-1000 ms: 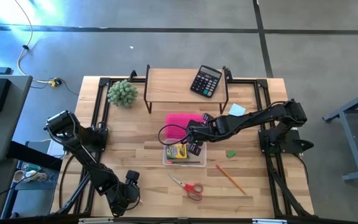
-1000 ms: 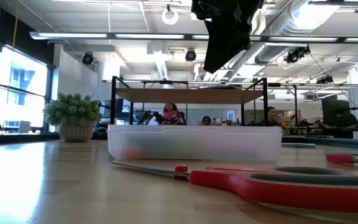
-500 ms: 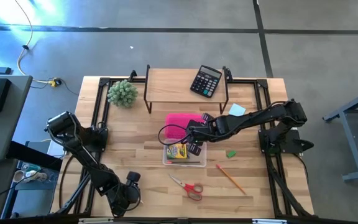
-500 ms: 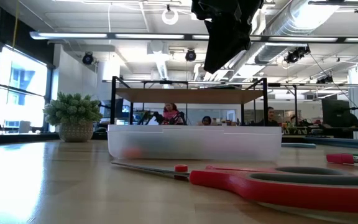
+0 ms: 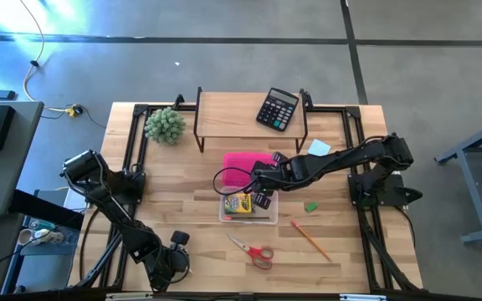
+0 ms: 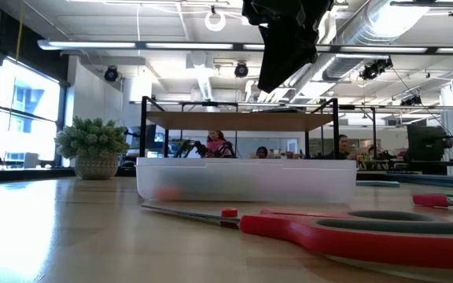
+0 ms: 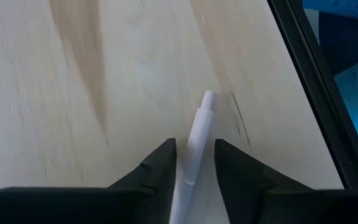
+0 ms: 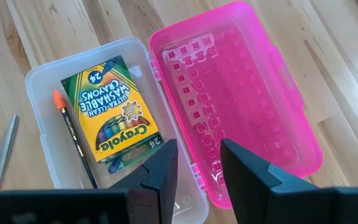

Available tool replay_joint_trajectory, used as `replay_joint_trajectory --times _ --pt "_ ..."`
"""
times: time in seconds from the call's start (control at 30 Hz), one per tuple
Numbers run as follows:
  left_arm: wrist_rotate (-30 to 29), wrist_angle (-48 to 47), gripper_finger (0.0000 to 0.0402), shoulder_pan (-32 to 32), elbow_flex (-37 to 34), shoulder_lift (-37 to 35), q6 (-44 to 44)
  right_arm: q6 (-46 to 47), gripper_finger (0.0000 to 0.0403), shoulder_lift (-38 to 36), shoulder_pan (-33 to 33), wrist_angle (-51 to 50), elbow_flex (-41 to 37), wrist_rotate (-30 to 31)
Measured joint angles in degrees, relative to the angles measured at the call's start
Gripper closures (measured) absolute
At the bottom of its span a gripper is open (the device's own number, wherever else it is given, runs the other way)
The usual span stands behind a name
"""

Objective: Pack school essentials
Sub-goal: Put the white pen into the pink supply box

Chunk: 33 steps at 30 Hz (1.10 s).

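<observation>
Hovering above the open pencil case [image 5: 248, 206], the right gripper [image 5: 262, 191] hangs with its two fingers [image 8: 157, 171] apart and nothing between them. Its wrist view looks down into the clear tray of the case, where the Crayola crayon box [image 8: 114, 111] lies flat with a dark pencil [image 8: 73, 137], orange at its tip, alongside it; the pink lid [image 8: 238, 99] lies folded open beside the tray, hinged to it. Near the front left corner of the table [image 5: 341, 251], the left gripper [image 5: 176, 251] is low over the wood, and its fingers [image 7: 157, 171] sit narrowly apart on either side of a thin pale stick [image 7: 194, 146] that lies on the table; whether they press on the stick cannot be told. The red-handled scissors [image 5: 253, 250] lie on the table in front of the case, and in the low view they fill the foreground [image 6: 329, 228]. An orange pencil [image 5: 310, 239] rests at an angle to the right of the scissors, a tiny green eraser [image 5: 310, 206] sits just right of the case, and a light-blue notepad [image 5: 319, 148] lies near the right arm's forearm. At the back, a black calculator [image 5: 277, 109] rests on the raised shelf [image 5: 224, 109], and a fuzzy green plant [image 5: 165, 124] stands to the shelf's left.
</observation>
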Motion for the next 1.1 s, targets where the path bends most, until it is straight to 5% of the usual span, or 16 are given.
replay_joint_trajectory --times 0.4,1.1 --pt "0.59 0.25 0.0393 0.00 0.04 -0.04 0.98 -0.02 0.0289 0.00 0.00 0.00 0.00 0.00" --pt "0.81 0.66 0.0400 0.61 0.04 -0.04 0.96 -0.02 0.0289 0.00 0.00 0.00 0.00 0.00"
